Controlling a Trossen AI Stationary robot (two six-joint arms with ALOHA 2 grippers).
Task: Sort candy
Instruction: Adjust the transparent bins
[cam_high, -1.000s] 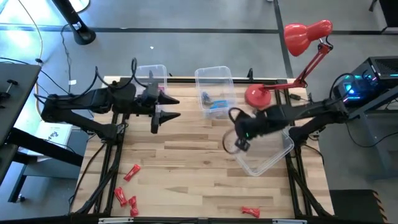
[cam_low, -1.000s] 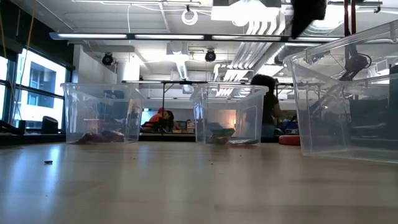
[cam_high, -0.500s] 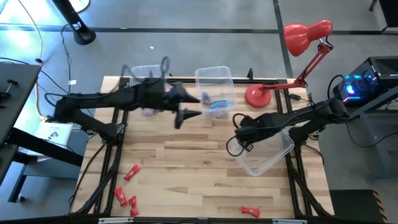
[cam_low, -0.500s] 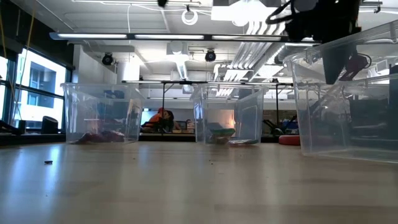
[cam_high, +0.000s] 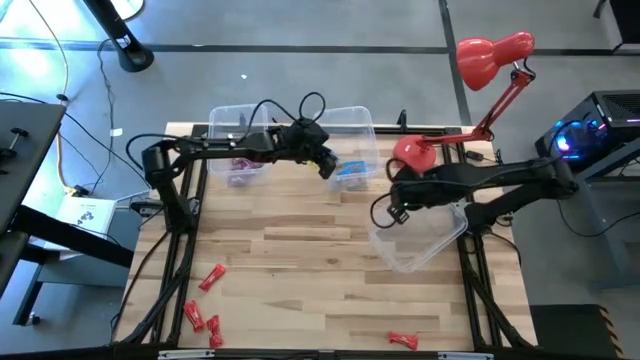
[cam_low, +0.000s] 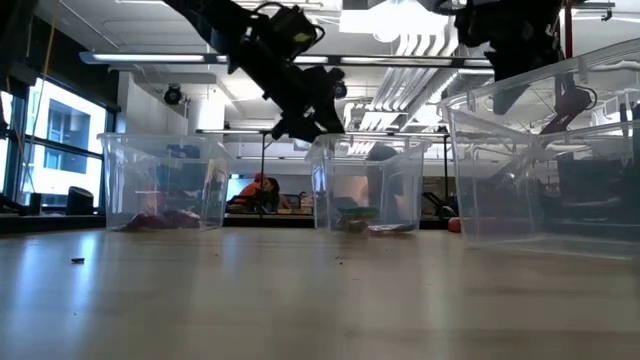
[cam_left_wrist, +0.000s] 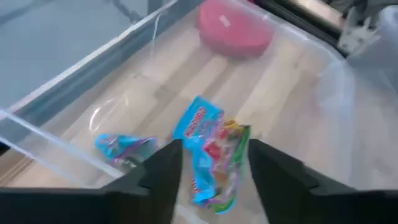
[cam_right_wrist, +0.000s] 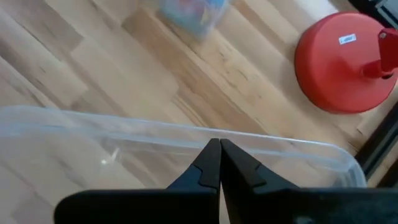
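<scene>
Our left hand (cam_left_wrist: 211, 171) hangs spread over the middle bin (cam_high: 362, 122), right above the blue candy (cam_left_wrist: 200, 127) inside. Our right hand (cam_right_wrist: 217, 163) is shut and empty over the right bin (cam_high: 440, 245). Red candy (cam_high: 211, 277) sits well away from that bin. If the pinch slips, the bin drops.
</scene>
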